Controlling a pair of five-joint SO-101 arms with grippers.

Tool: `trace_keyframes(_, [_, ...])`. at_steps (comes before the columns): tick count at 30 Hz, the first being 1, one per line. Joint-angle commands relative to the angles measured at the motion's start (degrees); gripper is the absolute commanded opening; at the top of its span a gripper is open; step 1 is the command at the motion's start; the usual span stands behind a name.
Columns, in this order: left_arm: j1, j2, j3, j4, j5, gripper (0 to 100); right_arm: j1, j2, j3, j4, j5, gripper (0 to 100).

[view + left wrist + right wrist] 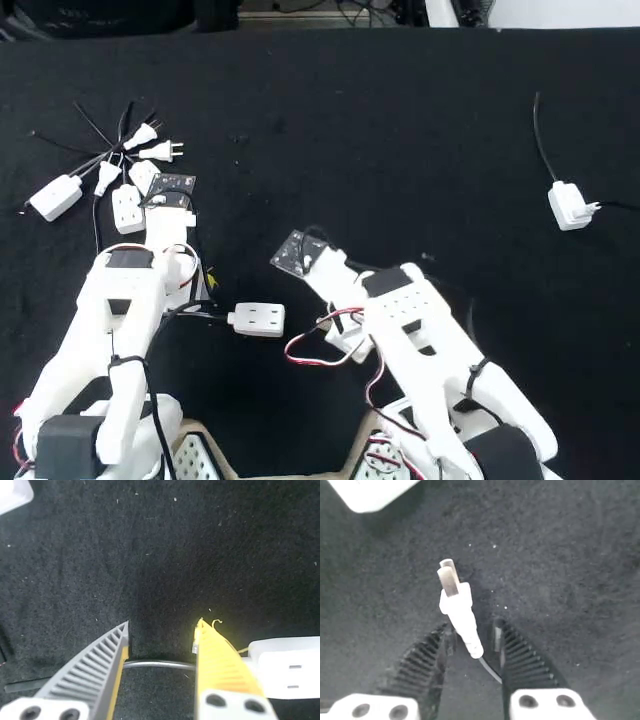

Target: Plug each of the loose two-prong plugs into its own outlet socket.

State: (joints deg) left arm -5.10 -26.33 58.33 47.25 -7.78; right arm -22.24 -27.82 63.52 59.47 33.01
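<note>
White two-prong plug (455, 597) lies on the black surface (570, 555) near the outlet socket block (257, 319), inside the right hand (471, 626), which is spread apart and gripping nothing. The plug looks light and rigid on a limp cord (489, 669); take its flat sides. The left hand (162, 624), also apart, sits beside the block.

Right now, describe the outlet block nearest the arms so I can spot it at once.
On the black table, look at the near side, between the left arm and the right arm. A white outlet block lies there, beside the left hand. Unlike the cluster of plugs and blocks at the far left, it lies alone, slots up.
</note>
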Motion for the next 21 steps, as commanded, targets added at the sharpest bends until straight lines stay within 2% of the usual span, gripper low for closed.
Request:
trace_keyframes(1, [-0.48,-1.49,-0.40,-0.26,0.53,21,-0.62,-1.45,-2.77,0.70,-0.88,10.8])
trace_keyframes(5, [-0.48,-1.49,-0.40,-0.26,0.53,21,-1.58,-1.10,-2.59,0.70,-0.88,9.6])
trace_keyframes(11, [-0.57,-1.49,-0.40,-0.26,0.53,21,-7.91,-1.54,-1.10,0.18,-3.87,9.6])
trace_keyframes(21, [-0.66,-1.49,-0.40,-0.26,0.53,21,-7.91,-1.10,0.22,-1.85,-4.04,9.6])
